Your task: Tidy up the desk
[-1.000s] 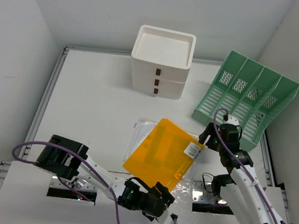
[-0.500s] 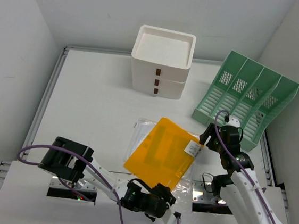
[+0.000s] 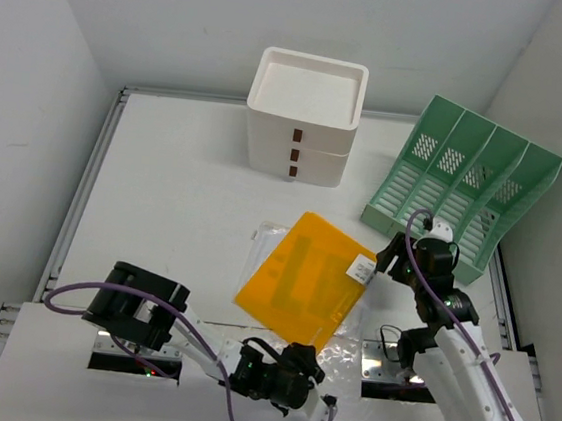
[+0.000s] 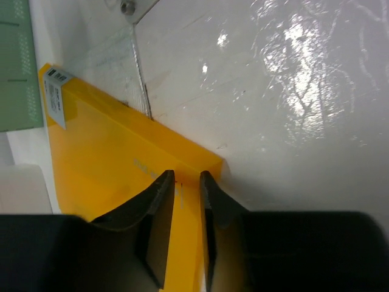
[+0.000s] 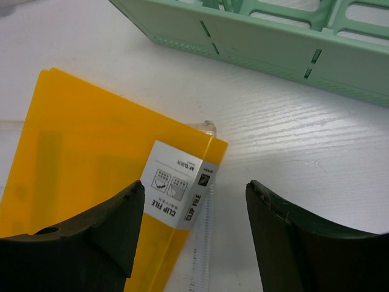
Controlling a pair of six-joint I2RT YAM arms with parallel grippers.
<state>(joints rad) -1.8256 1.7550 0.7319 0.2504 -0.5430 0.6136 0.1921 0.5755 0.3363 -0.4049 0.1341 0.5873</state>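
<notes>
Grasp step on yellow clip file (image 3: pixel 304 278): left end effector (image 4: pixel 186 177) nearly closed at its 6 o'clock edge, pinch unconfirmed; right end effector (image 5: pixel 194 187) spread. Next, probably: lift toward the green rack (image 3: pixel 465 185) at 2 o'clock.

You see the orange file (image 3: pixel 304 278) as smooth, translucent plastic with a printed paper label (image 5: pixel 176 191). The clear sleeve (image 4: pixel 292 91) is glossy, wrinkled plastic film. Your tabletop (image 5: pixel 292 140) looks matt white with faint grain, and the green rack (image 5: pixel 273 36) is matt plastic.
</notes>
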